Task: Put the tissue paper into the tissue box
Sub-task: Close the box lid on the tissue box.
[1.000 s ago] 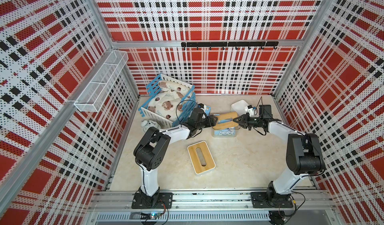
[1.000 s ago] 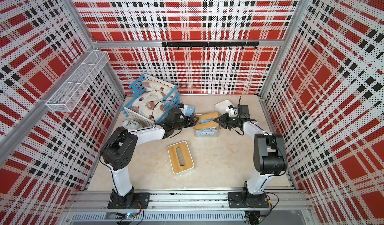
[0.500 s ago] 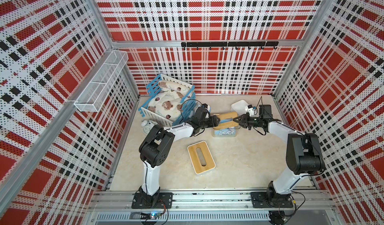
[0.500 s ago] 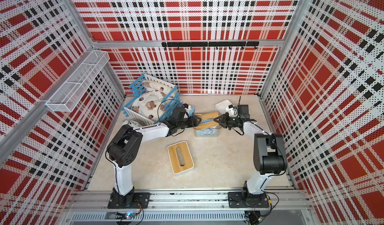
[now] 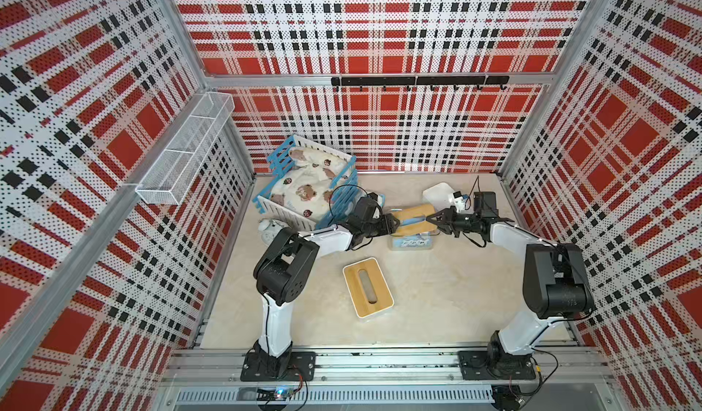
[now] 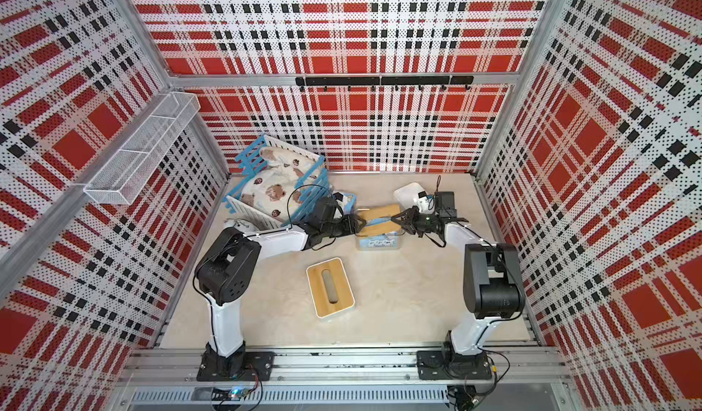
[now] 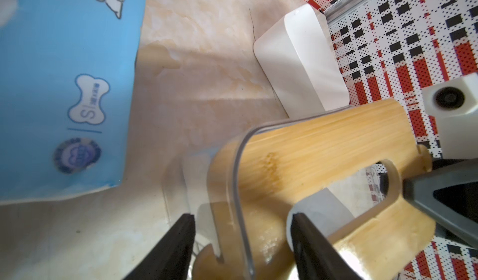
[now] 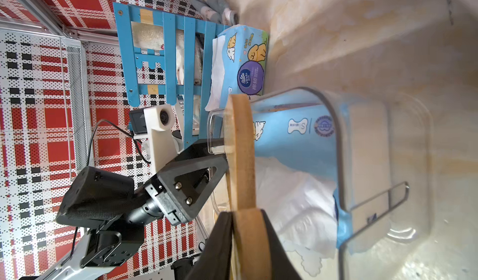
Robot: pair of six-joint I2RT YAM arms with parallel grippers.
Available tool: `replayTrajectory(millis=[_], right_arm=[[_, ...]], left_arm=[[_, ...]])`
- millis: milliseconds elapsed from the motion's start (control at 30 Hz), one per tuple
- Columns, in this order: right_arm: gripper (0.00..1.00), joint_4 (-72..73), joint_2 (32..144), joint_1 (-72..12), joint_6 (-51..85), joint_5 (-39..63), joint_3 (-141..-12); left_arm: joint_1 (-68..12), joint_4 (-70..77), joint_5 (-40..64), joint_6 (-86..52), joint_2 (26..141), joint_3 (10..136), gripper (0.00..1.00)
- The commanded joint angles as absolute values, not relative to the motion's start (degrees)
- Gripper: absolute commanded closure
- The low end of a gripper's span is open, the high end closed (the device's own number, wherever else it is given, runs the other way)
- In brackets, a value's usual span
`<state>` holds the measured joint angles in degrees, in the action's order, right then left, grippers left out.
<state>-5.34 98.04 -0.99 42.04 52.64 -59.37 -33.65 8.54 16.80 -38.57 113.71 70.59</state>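
Right jaws pinch the tilted bamboo lid (image 5: 414, 212) over the boxed light-blue tissue pack (image 8: 292, 133); spread left jaws straddle its opposite end.

I see: clear glossy plastic tissue box (image 8: 411, 149), matt grained wooden lid (image 7: 323, 146), sheeny light-blue plastic tissue pack (image 8: 292, 136), soft white paper (image 8: 292, 193).
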Motion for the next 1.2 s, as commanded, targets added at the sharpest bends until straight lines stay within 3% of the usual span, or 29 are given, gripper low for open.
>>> replayTrajectory(millis=[0,400,833,1167], right_arm=[[0.77,-6.0,98.4,-1.1,39.7,51.0,-59.4],[0.73,-7.6,98.4,-1.1,38.4,49.4,-60.1],[0.63,-12.7,97.1,-1.1,34.6,45.7,-62.0],[0.61,-18.6,95.3,-1.1,29.8,41.0,-63.8]], left_arm=[[-33.4,10.3,20.1,-39.6,111.7,68.8,0.40],[-31.8,14.5,24.3,-42.8,109.8,65.2,0.61],[-31.2,14.9,23.6,-42.6,109.3,63.6,0.72],[-31.0,16.0,22.7,-42.0,109.7,62.1,0.75]])
